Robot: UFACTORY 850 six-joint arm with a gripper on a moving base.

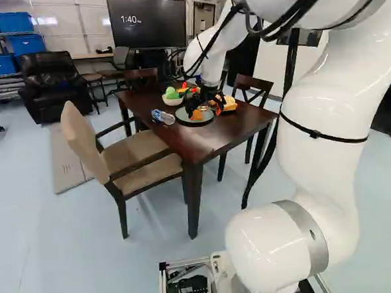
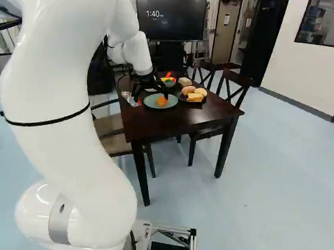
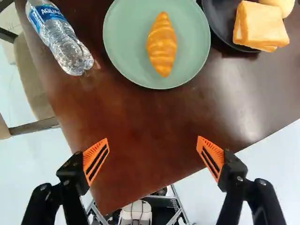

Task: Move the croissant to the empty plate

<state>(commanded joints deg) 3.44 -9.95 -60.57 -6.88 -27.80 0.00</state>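
orange pads (image 3: 211,157) stand wide apart on the open claw (image 3: 153,139), with nothing between them. the croissant (image 3: 161,44) lies ahead, on the far side of that gap, on the green plate (image 3: 126,40), with no other food beside it. its long axis runs roughly near to far, so a pad would come to each long side if the claw had to reach ahead and close again. that seems unneeded: the croissant looks properly placed and the task as good as done. the likely move is back toward the base, away from the plate, pads kept apart.

the wrist view shows that gap plainly, and the water bottle (image 3: 58,37) left of the plate, on its side on the table (image 3: 140,112). in the left base view the claw's dark body covers part of the plate. the right base view shows rolls (image 2: 188,90) on the dark plate (image 3: 219,23) to the right, beside the bread (image 3: 260,26); the bowl (image 1: 173,101) at the far side shows only in the base views.
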